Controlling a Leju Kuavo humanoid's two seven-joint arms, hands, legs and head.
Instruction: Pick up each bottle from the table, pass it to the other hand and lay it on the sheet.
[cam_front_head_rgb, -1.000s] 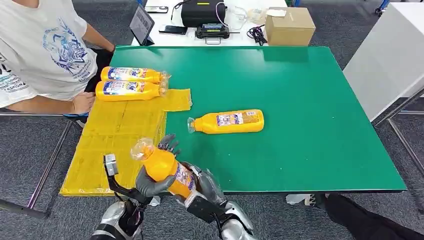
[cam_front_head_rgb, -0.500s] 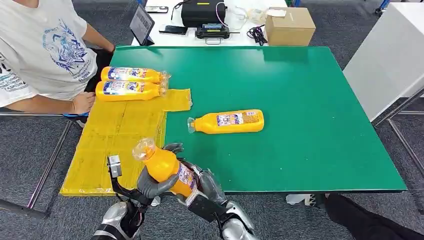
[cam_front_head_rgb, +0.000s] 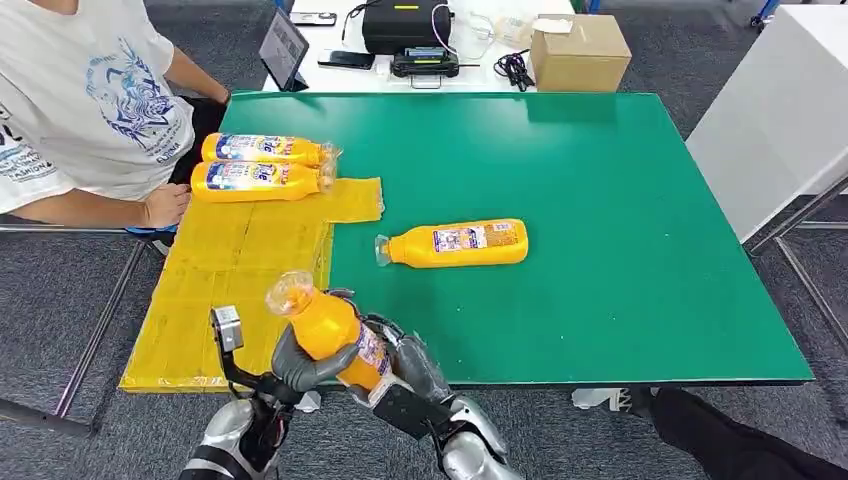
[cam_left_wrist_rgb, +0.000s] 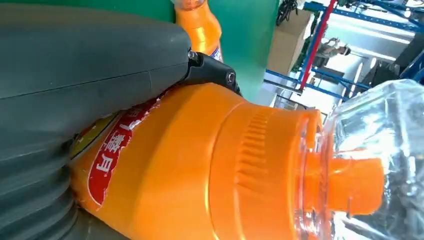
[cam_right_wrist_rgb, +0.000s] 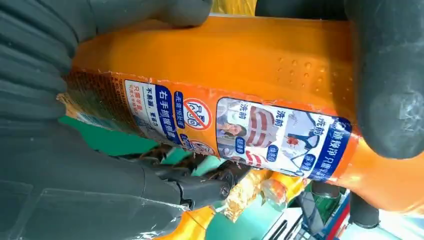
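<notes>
Above table edge (cam_front_head_rgb: 600, 381), bottle (cam_front_head_rgb: 330, 330) slightly higher.

- My head view was bright and evenly lit from overhead; the green table (cam_front_head_rgb: 600, 200) showed only soft, short shadows, as under the cardboard box (cam_front_head_rgb: 578, 50).
- No harsh glare there, and the focus held sharp to the edges.
- My left wrist view was blown out toward the windows, and the bottle's clear cap (cam_left_wrist_rgb: 380, 165) glared and blurred.
- My right wrist view was dimmer, though the bottle label (cam_right_wrist_rgb: 280, 132) read crisply, with the background soft.
</notes>
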